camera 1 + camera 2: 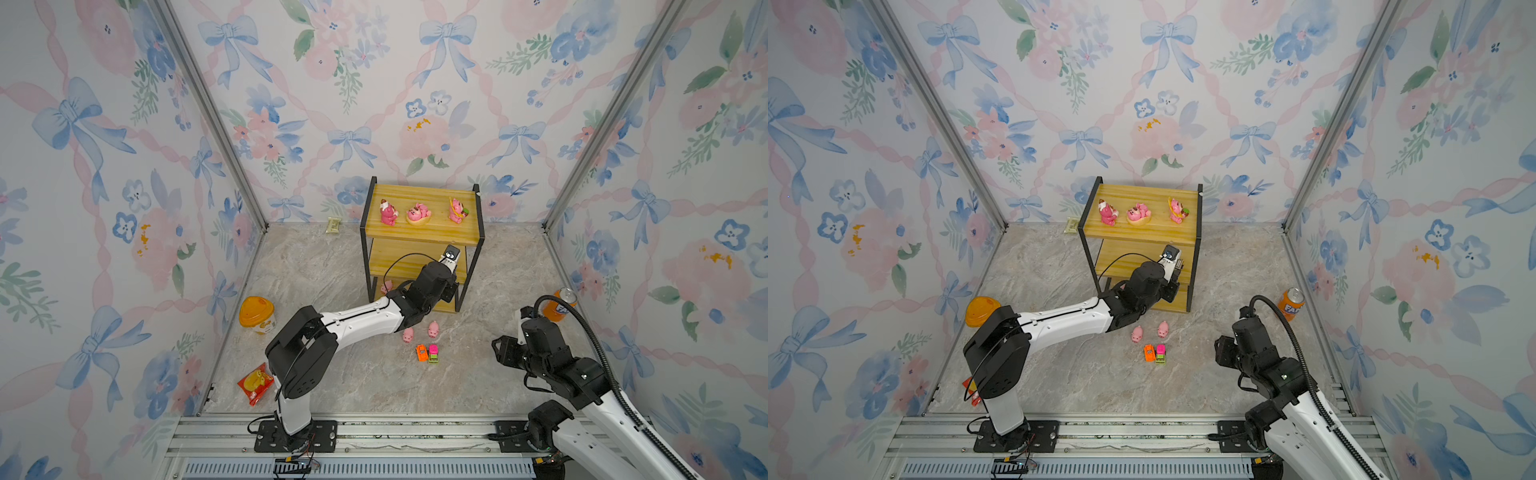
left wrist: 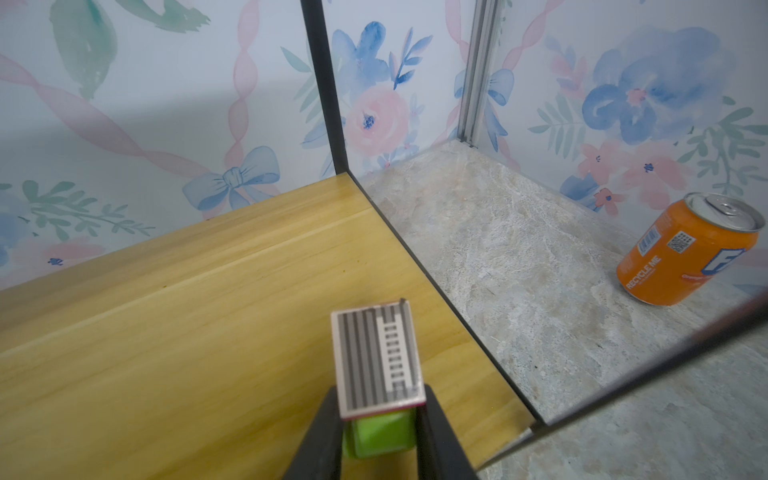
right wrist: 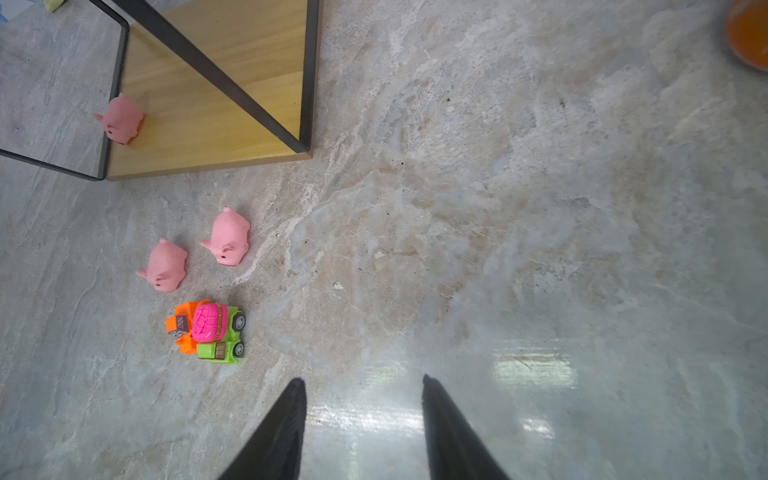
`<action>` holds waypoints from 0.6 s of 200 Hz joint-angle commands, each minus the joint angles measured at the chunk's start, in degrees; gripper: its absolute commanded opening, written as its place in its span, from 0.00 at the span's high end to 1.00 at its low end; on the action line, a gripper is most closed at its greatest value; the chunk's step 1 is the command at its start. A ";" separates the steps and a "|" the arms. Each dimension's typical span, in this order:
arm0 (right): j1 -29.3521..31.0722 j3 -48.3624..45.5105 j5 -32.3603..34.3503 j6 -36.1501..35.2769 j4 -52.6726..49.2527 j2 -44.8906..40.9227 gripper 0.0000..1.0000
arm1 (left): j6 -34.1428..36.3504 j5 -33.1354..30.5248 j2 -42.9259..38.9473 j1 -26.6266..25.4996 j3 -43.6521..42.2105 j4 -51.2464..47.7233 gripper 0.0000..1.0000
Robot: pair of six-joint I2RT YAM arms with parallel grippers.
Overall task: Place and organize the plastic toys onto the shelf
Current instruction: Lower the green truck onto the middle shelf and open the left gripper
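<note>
The shelf (image 1: 415, 235) stands against the back wall; the three pink bears (image 1: 419, 214) stand in a row on its top board; one pale pig (image 3: 120, 119) sits at the left front corner of the bottom board, beside a frame post. Two more pigs (image 1: 433, 329) lie side by side on the floor (image 3: 498, 208) just in front of the shelf; nearer the arms the orange car (image 1: 422, 352) and the pink-green car (image 1: 433, 353) stand pressed together.

The left gripper (image 2: 378, 390) reaches into the middle tier, near its right end; its fingers (image 2: 320, 436) sit close against both sides of the striped-roof car (image 2: 376, 357), on its green body, with no gap showing; the car is over the middle board (image 2: 208, 311), near the frame edge; whether its wheels rest on the wood I cannot tell.

The right gripper (image 3: 362, 378) hangs above bare floor, to the right of the loose toys; its fingers (image 3: 282, 428) stand apart, nothing between them, touching nothing. The soda can (image 2: 690, 249) stands upright by the right wall.
</note>
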 commanded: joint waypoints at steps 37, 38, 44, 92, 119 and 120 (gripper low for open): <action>-0.80 -0.72 -0.87 -0.98 0.16 0.35 0.52 | -0.25 -1.49 2.13 0.08 1.68 0.04 0.60; -0.83 -0.72 -0.88 -0.94 0.16 0.37 0.52 | -0.26 -1.46 2.12 0.10 1.69 0.02 0.60; -0.86 -0.72 -0.92 -0.98 0.16 0.40 0.52 | -0.19 -1.44 2.11 0.12 1.68 0.08 0.60; -0.78 -0.70 -1.15 -1.15 0.51 0.75 0.49 | 0.26 -2.01 0.67 -0.22 0.94 0.15 0.58; -0.87 -0.59 -1.15 -1.13 0.33 0.67 0.44 | 0.66 -2.44 -0.83 -0.36 -0.27 0.48 0.56; -0.87 -0.57 -1.15 -1.11 0.33 0.67 0.44 | 0.68 -2.47 -0.90 -0.33 -0.29 0.46 0.56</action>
